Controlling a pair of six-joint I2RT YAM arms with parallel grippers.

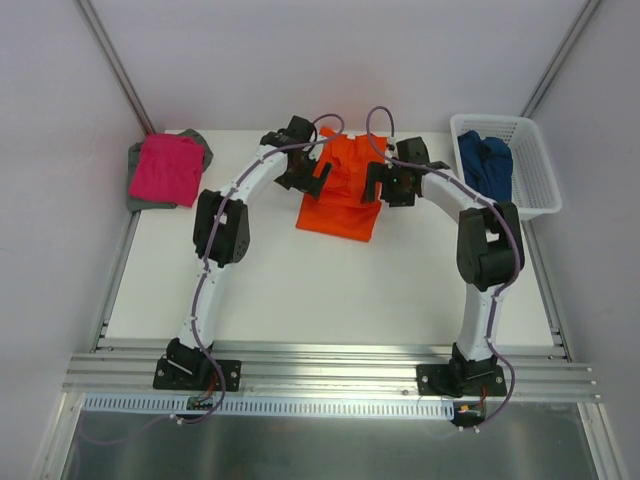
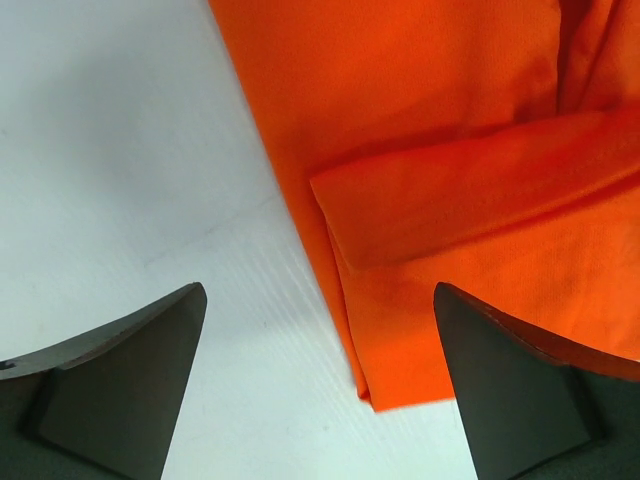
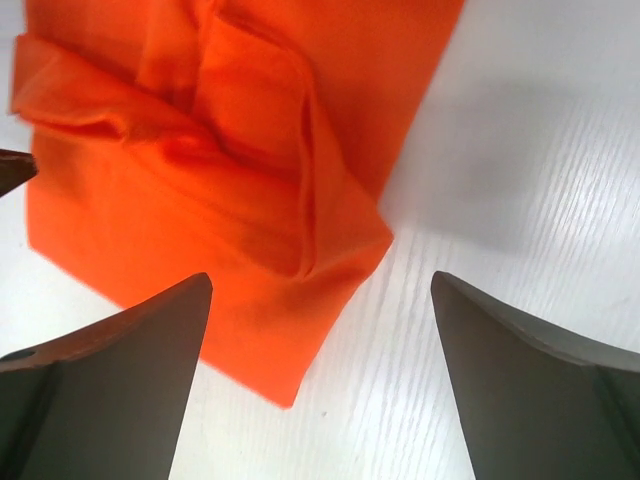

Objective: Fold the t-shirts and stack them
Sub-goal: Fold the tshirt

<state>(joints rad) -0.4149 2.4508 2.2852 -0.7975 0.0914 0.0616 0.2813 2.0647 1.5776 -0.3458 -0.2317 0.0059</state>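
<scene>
The orange t-shirt [image 1: 340, 192] lies partly folded and bunched on the white table [image 1: 300, 290], at the back centre. My left gripper [image 1: 306, 170] stands open at its left edge, holding nothing. My right gripper [image 1: 386, 182] stands open at its right edge, also empty. In the left wrist view a folded corner of the orange t-shirt [image 2: 450, 200] lies between the spread fingers of my left gripper [image 2: 319, 290]. In the right wrist view a folded corner of the orange t-shirt [image 3: 200, 170] lies under my right gripper [image 3: 321, 277]. The magenta t-shirt [image 1: 165, 168] rests folded on the grey t-shirt [image 1: 134, 192] at the far left.
A white lattice basket [image 1: 542, 200] stands at the back right with the dark blue t-shirt [image 1: 485, 165] inside it. Grey walls close in on three sides. A metal rail [image 1: 330, 372] carrying the arm bases runs along the near edge.
</scene>
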